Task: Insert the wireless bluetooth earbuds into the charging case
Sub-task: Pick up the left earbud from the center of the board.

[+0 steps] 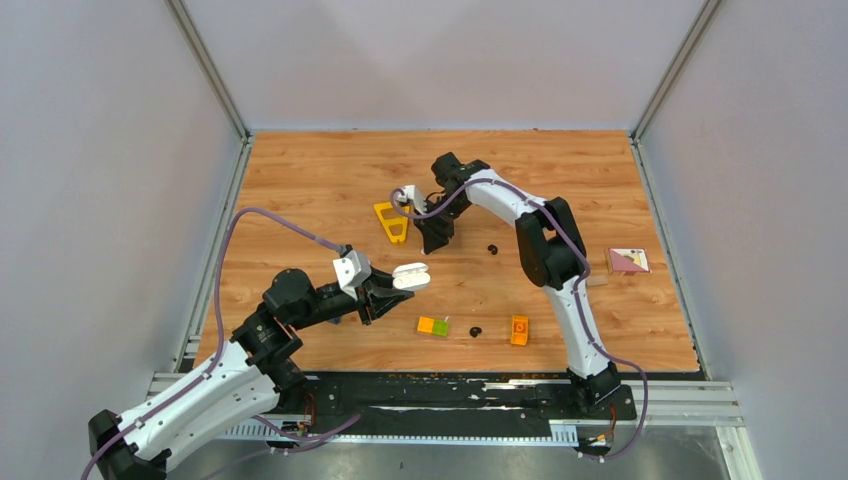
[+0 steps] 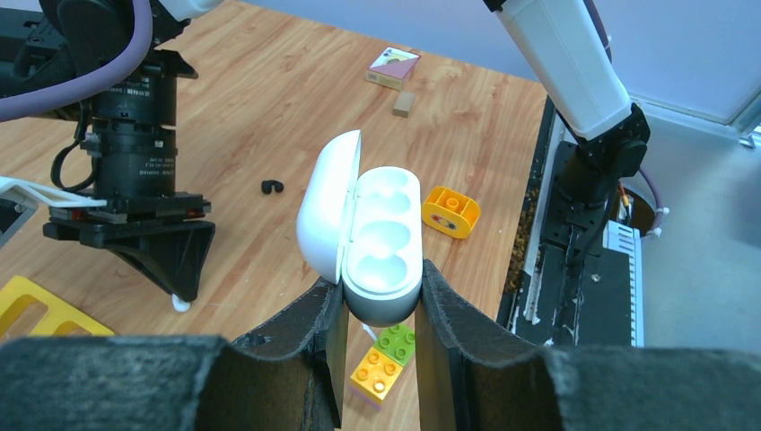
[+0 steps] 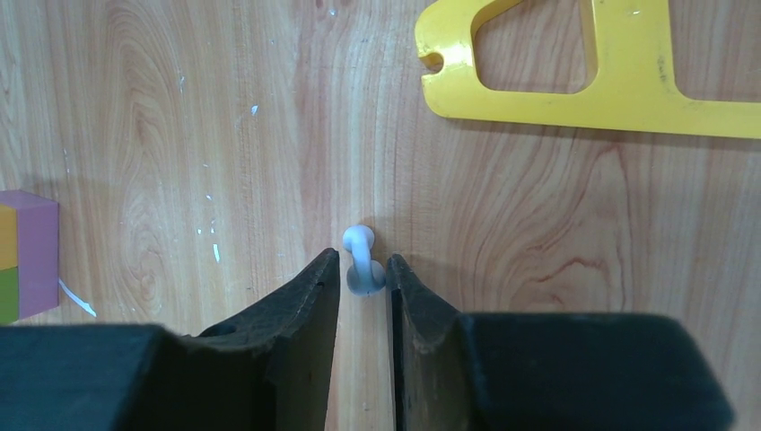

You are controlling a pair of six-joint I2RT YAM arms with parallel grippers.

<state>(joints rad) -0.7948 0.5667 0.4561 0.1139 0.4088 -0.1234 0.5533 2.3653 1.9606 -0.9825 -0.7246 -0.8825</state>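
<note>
The white charging case (image 2: pixel 381 238) has its lid swung open to the left and its wells are bare. My left gripper (image 2: pixel 381 289) is shut on its lower end and holds the case (image 1: pixel 411 275) above the table. My right gripper (image 3: pixel 363 269) points down at a slant at the table, jaws narrowly open around a white earbud (image 3: pixel 360 262). The right fingertip touches the bud and a thin gap shows on the left. That bud (image 2: pixel 182 303) lies on the wood. One black earbud (image 1: pixel 492 248) lies right of the right gripper (image 1: pixel 432 245), and another (image 1: pixel 475 331) lies near the front.
A yellow hanger-shaped piece (image 1: pixel 391 222) lies just left of the right gripper. An orange-and-green brick (image 1: pixel 433 326) and an orange brick (image 1: pixel 519 329) sit near the front edge. A small card box (image 1: pixel 628 261) and a wooden block (image 1: pixel 597 282) lie at the right.
</note>
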